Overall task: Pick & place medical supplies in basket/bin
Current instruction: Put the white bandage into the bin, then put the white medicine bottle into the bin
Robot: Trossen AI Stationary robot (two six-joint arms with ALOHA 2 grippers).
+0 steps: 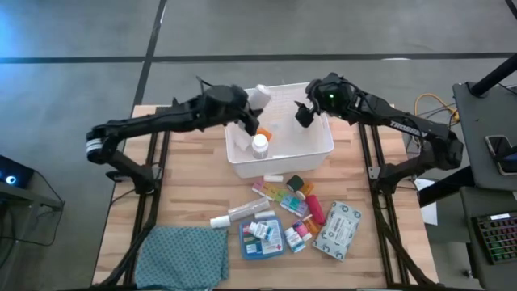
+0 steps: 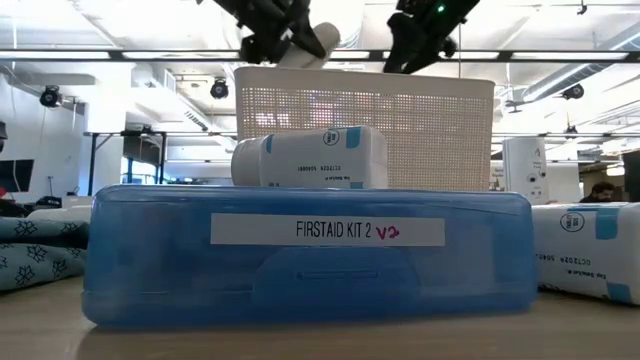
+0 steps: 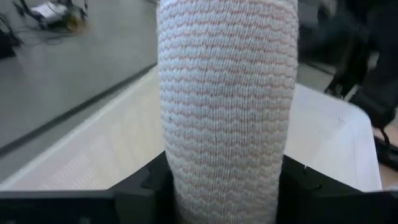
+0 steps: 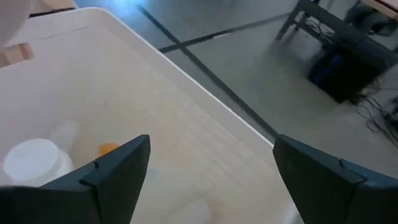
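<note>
1. Teal patterned folded cloth (image 1: 184, 255) lies at the near left corner of the pale wooden bench (image 1: 194, 186); it is not one of the supplies.
2. Left gripper (image 1: 249, 109) hangs over the far left part of the white rectangular plastic bin with slotted sides (image 1: 321, 149). A white woven bandage roll (image 3: 227, 106) sits between its dark fingers (image 3: 134, 193) in the left wrist view, its long axis slanting upward across the fingers. I cannot tell whether the fingers grip it firmly or are letting go.
3. Inside the bin, a white round-capped bottle (image 1: 259, 145) with something orange beside it rests near the left wall, below and just beside the roll.
4. Right gripper (image 1: 304, 113) hovers over the far right part of the bin, fingers (image 4: 115, 168) spread wide and holding nothing.
5. Remaining supplies lie on the bench in front of the bin: a white tube (image 1: 234, 215), a multicoloured pill organiser strip (image 1: 280, 196), a blue first-aid box (image 1: 262, 238), a pink container (image 1: 315, 212) and a grey-green patterned wipes pack (image 1: 339, 230).
6. Judging the coming move: the roll is already above the bin, so dropping it needs only a straight fall; the wipes pack and pink container lie nearer the right arm.
</note>
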